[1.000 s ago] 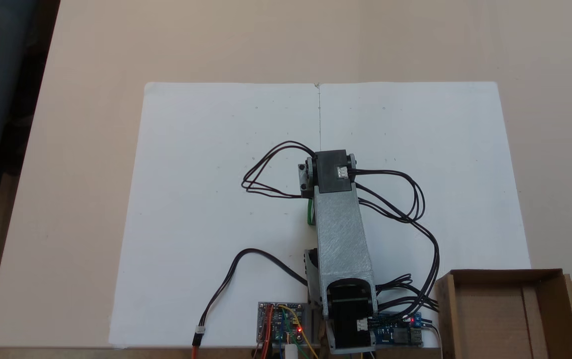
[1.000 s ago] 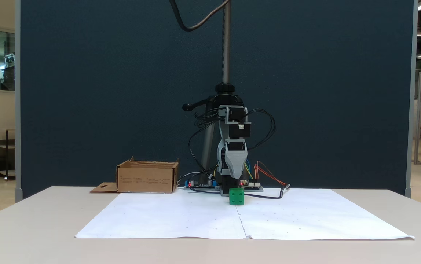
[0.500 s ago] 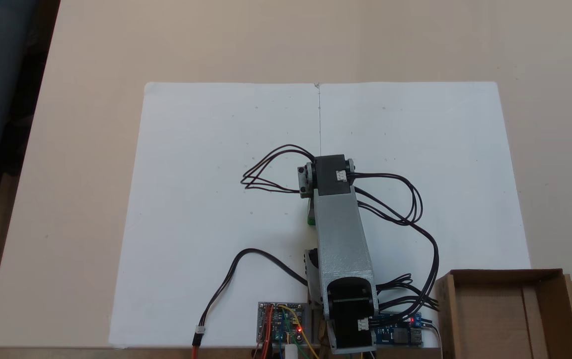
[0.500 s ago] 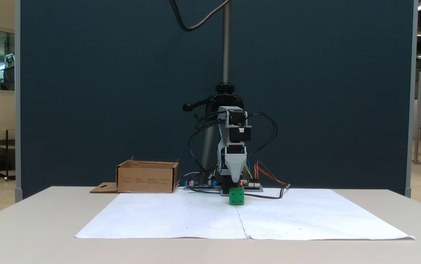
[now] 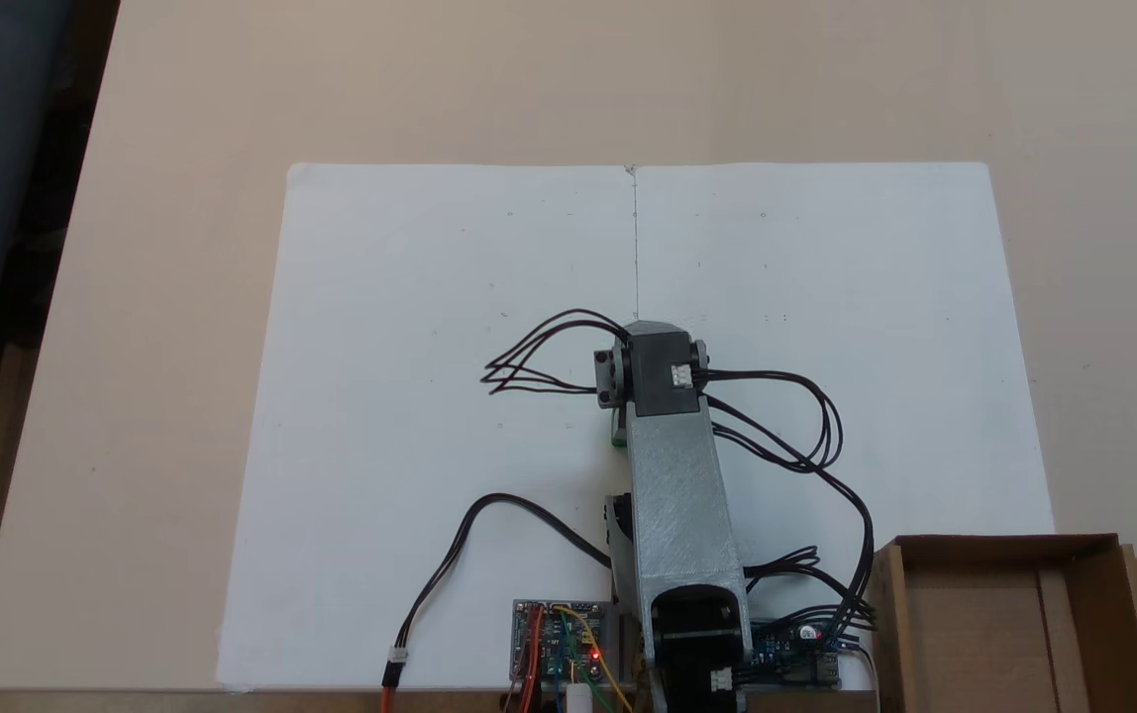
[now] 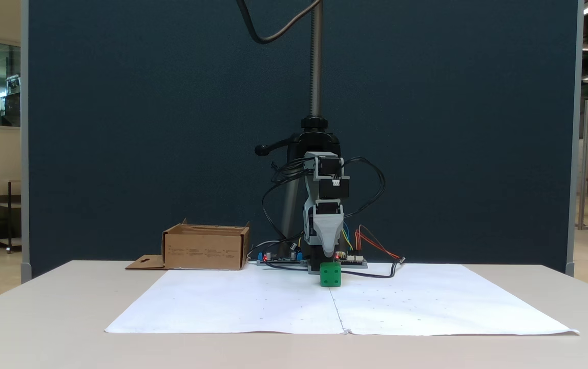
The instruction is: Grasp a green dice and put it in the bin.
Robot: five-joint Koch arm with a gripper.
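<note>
One green dice point(image 6: 330, 274) sits on the white paper point(image 6: 253, 307), directly below the gripper point(image 6: 326, 251), whose opening I cannot tell. The approach is under way; next comes descent and closing, then carrying to the bin point(image 5: 999, 624).

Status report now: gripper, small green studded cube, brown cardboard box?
Gripper low above small green studded cube, jaw state unclear. Cube on white paper, not grasped. Brown cardboard box empty; black cables alongside arm.

One green dice point(image 6: 330, 274), one bin point(image 6: 206, 248), two paper sheets point(image 6: 232, 302).
</note>
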